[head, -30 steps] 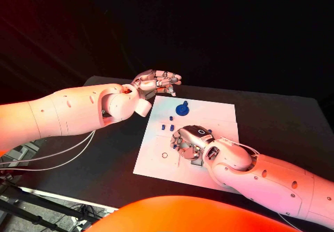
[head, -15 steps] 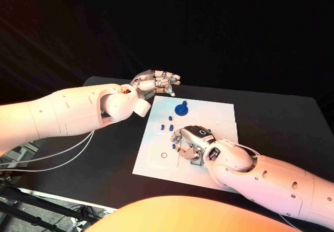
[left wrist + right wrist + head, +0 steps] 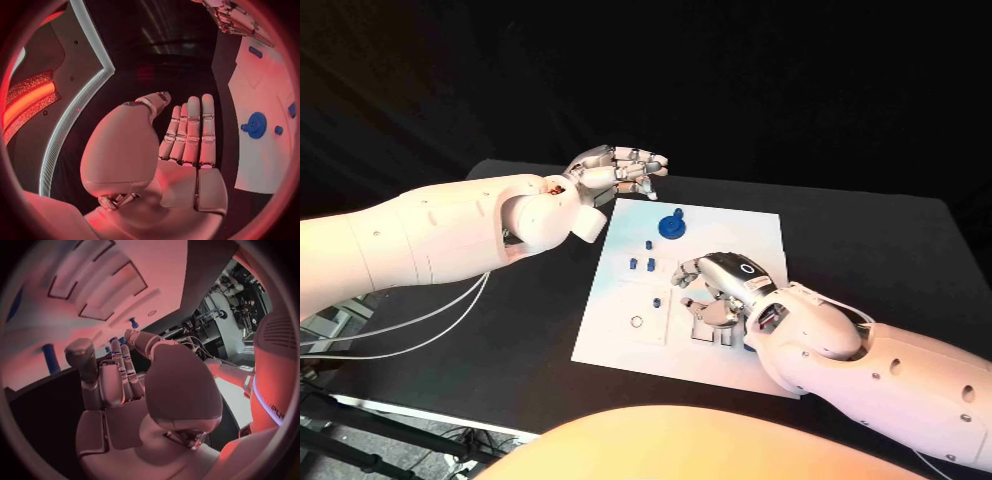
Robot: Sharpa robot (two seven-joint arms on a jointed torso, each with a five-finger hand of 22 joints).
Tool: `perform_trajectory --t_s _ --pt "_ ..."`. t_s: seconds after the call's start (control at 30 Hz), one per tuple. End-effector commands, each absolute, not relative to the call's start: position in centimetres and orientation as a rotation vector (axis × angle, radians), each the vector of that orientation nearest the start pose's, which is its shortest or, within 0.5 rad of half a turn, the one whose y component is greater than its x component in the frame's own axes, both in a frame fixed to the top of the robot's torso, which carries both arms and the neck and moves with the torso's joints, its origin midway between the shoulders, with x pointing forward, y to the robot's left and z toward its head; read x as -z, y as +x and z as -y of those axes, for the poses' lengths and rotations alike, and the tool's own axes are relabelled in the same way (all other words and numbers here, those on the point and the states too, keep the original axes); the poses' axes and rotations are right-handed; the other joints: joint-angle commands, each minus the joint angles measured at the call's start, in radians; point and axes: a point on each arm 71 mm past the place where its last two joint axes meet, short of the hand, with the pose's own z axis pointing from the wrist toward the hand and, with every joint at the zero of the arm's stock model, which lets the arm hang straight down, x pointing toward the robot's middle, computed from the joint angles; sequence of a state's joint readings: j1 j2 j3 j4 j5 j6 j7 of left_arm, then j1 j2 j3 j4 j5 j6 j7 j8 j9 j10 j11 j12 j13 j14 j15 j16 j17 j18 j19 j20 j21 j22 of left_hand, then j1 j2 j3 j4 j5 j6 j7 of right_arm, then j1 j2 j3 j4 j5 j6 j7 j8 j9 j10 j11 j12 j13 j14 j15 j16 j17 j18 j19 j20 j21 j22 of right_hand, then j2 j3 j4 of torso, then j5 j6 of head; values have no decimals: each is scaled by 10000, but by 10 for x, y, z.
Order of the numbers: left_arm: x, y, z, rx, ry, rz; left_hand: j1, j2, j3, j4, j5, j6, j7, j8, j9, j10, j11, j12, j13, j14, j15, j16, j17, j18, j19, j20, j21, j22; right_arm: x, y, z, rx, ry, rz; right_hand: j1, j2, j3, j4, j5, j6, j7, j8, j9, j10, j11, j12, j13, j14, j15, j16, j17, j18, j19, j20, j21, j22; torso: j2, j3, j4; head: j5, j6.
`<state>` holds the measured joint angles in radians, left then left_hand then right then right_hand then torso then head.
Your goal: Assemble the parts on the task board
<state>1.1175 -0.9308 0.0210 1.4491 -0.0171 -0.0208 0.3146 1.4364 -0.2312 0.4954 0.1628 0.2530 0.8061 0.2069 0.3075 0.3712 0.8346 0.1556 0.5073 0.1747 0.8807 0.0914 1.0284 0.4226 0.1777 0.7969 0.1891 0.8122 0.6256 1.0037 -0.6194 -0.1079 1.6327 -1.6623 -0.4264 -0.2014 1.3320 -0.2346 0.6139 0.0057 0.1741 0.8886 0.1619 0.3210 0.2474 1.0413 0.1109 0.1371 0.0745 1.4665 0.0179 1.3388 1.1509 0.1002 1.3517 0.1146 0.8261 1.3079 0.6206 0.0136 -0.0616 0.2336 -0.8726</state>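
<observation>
The white task board (image 3: 747, 235) lies in the middle of the black table. A round blue part with a knob (image 3: 674, 226) stands near the board's far edge, and small blue pegs (image 3: 643, 263) stand below it, with one more peg (image 3: 658, 300) further forward. My right hand (image 3: 718, 288) hovers over the board's middle with fingers pointing down and nothing in it. In the right wrist view its fingers (image 3: 115, 377) are bent under the board, near a blue peg (image 3: 51, 358). My left hand (image 3: 620, 166) hangs off the board's far left corner, its palm (image 3: 181, 150) flat and empty.
A small ring (image 3: 636, 322) lies on the board's near left part. Rectangular recesses (image 3: 94, 310) are cut into the board by my right hand. Bare black table (image 3: 877, 240) stretches to the right of the board. The round blue part (image 3: 255, 125) stands on the board beside my left hand.
My right hand has slid to the right across the board, uncovering the forward blue peg. My left hand has barely moved.
</observation>
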Motion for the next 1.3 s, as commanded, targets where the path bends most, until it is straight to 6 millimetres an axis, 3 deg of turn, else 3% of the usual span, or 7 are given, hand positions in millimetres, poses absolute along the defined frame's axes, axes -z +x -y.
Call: perform_trajectory --t_s 0.03,0.3,0.37,0.53,0.8,1.03,1.3 --pt "202 485 -261 16563 -11578 -15541 9 75 -51 2 18 -12 44 15 -16 -52 6 -32 -15 -89 -2 -41 -14 46 66 -6 -61 -16 252 396 77 -8530 -2700 -17119 44 4 -84 16 57 82 -8 -21 17 18 -20 88 18 68 54 83 64 157 95 18 145 1051 -8 -5 -14 -129 0" --pt "201 485 -264 16529 -11537 -15540 10 80 -61 -2 16 -24 45 14 -21 -63 8 -33 -21 -90 0 -50 -22 46 74 -4 -80 -28 229 425 120 -7370 -2297 -17574 -73 -181 -331 73 91 4 -20 -153 13 -218 -11 158 -8 69 66 76 12 185 48 44 -56 1003 -40 0 -102 -294 0" --pt "201 485 -264 16522 -11530 -15544 10 80 -61 -2 16 -24 45 14 -21 -63 8 -33 -21 -90 0 -50 -22 46 74 -4 -80 -28 227 430 127 -7189 -2353 -17687 -49 -188 -587 122 101 -18 52 -228 20 -489 28 180 -34 31 102 45 -65 207 -13 71 -237 958 -37 4 -94 -338 0" --pt "201 485 -263 16531 -11495 -15579 6 80 -68 -1 14 -28 46 14 -23 -66 9 -32 -24 -90 1 -53 -25 46 77 -3 -88 -33 230 440 137 -6784 -2421 -18145 283 46 -1935 424 -77 -132 -56 -507 33 -1059 79 503 -43 1 151 121 -74 242 -57 138 -542 879 -20 11 -67 -388 0" --pt "202 485 -262 16488 -11489 -15643 -3 84 -74 6 13 -33 48 13 -25 -68 11 -31 -26 -89 3 -55 -28 45 81 -2 -97 -38 237 446 135 -6604 -2505 -18540 587 231 -2546 650 -312 -107 -56 -628 45 -1229 87 739 -46 15 163 183 -56 248 -22 146 -612 862 -11 14 -65 -376 0" --pt "202 485 -262 16477 -11494 -15670 -3 84 -74 6 13 -33 48 13 -25 -68 11 -31 -26 -89 3 -55 -28 45 81 -2 -97 -38 244 447 126 -6671 -2622 -18609 750 350 -2579 737 -263 -48 -37 -671 55 -1075 45 966 -19 90 135 289 83 212 105 118 -329 931 -12 0 -26 -402 0" --pt "202 485 -261 16495 -11489 -15672 -15 94 -83 15 13 -40 53 12 -28 -72 13 -29 -30 -86 5 -58 -32 45 87 0 -110 -47 250 445 116 -6903 -2672 -18698 828 425 -2306 887 -264 215 -13 -673 93 -670 -33 1304 -10 170 72 356 155 174 238 32 -81 1005 -17 -4 -47 -352 0"
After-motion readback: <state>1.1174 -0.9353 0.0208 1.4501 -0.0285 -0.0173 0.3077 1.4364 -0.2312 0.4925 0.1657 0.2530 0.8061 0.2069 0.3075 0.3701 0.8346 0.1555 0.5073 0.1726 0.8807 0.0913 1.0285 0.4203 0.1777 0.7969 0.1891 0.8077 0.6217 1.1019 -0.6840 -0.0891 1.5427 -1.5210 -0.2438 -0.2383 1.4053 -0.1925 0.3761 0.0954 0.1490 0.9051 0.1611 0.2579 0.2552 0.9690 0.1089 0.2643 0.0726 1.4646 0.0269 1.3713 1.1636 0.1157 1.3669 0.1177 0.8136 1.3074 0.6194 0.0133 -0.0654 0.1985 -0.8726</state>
